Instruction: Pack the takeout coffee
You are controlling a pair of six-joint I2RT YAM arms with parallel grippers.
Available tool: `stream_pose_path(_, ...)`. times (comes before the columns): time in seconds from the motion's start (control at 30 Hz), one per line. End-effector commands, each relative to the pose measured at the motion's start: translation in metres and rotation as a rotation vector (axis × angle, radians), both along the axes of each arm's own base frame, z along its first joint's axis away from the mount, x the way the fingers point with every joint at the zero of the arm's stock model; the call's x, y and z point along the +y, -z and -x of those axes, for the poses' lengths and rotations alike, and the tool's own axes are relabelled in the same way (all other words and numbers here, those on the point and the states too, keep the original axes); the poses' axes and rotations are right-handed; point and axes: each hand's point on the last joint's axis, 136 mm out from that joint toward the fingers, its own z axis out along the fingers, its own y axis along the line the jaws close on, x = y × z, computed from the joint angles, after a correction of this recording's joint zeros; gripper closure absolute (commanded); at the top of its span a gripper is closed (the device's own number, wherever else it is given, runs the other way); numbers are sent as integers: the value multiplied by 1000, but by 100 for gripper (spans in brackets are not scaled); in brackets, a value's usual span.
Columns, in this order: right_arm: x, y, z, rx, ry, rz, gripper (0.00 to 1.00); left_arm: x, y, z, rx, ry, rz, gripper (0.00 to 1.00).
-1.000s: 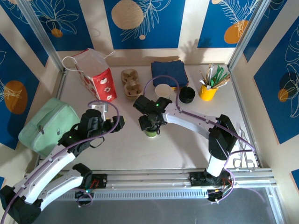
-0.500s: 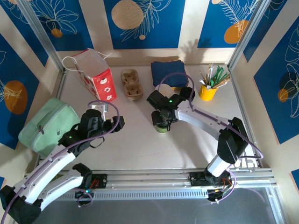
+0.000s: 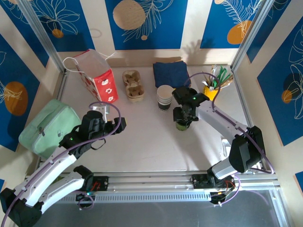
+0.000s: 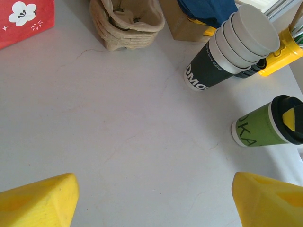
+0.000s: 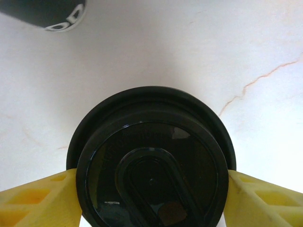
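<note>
Green cup (image 4: 258, 127) x1, black lid (image 5: 150, 142), in R pincer (image 5: 151, 194) grip; L pincer (image 4: 154, 198) agape, empty.

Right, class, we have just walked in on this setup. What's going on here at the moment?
The right end effector has its fingers closed on either side of the green takeout coffee cup, which is upright, has a black lid, and is beside a stack of dark paper cups. The left end effector hangs open over the table, holding nothing. The cardboard cup carrier and the red gift bag sit at the back, so the coffee is not yet packed.
</note>
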Motion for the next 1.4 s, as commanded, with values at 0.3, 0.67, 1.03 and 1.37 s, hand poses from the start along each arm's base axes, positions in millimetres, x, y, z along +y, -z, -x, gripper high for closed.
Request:
stream_pose_path(0.3,-68,-17,-31,-91,166,-65,30,-3,-1,-1,6,8,27,16)
stream_pose_path(0.67,-117,-10,-51,-91,292,-26,29,-8,-5,-3,10,16,45,16)
stream_pose_path(1.03,-128,1,-57,-49,336,-33,26,-10,-3,-6,11,22,38,16)
stream_pose_path(1.37,-128,-7,-61,-48,344,-48,20,-11,-5,-8,11,24,31,16)
